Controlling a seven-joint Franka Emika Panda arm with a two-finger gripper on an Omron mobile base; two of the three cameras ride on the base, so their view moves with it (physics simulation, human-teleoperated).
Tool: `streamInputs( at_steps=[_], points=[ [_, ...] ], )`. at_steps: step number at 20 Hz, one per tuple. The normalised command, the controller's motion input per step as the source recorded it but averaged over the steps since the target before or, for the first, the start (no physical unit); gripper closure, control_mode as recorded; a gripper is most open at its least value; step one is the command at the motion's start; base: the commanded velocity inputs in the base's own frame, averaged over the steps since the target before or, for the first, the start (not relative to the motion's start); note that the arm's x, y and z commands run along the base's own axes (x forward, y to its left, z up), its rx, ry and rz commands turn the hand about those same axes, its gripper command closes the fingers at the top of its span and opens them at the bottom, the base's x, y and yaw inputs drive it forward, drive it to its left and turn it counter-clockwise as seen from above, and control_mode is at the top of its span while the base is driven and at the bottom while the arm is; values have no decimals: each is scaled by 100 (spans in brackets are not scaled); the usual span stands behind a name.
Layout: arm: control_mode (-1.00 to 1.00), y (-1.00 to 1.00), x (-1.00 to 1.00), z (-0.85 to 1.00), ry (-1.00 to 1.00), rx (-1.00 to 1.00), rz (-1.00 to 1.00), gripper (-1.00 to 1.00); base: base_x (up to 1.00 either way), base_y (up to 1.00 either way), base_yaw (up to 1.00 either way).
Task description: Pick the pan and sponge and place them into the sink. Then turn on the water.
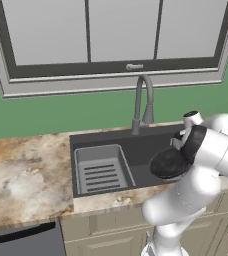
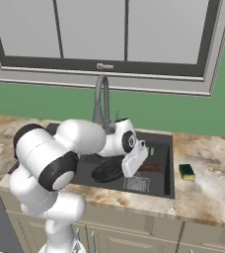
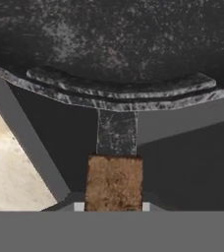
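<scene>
The small round black frying pan (image 2: 107,171), shallow, with a short brownish handle (image 3: 114,182), hangs over the right half of the wide dark charcoal rectangular sink (image 1: 106,139); whether its base touches the basin floor cannot be told. In the hand view the handle runs straight up from the bottom edge between the two small finger tips and meets the speckled black rim above, so the pan's long axis lies in line with the gripper (image 3: 112,206), its bowl directly ahead of the fingers and the handle end seated between them. The jaws are drawn in on that handle, gripping it. In the right base view the white hand sits at the pan's right side, above the square drain grate (image 2: 136,184), with the pan extending leftward from it toward the middle of the basin. The grey ribbed rack insert (image 1: 102,172) fills the sink's left half, well apart from the pan. Behind the basin stands the grey gooseneck faucet (image 2: 102,101), with no stream from its spout. The small yellow rectangular sponge with a thin dark green layer (image 2: 186,171) lies on the mottled beige stone counter (image 2: 208,185) just beside the sink's right rim, so it is untouched. By my judgement the coming move is a release into the basin; since the bowl lies forward of the fingers, letting go here should leave it inside the walls.
</scene>
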Motion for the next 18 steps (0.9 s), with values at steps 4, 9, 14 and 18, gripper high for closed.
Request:
streamInputs(
  at_steps=[4,9,14,18],
  points=[
    [-100,0,26,-21,7,3,2,100,0,0,0],
    [-100,0,27,-14,2,7,2,100,0,0,0],
    [-100,0,25,-11,-1,12,3,100,0,0,0],
    [-100,0,27,-26,1,10,3,100,0,0,0]
  ],
)
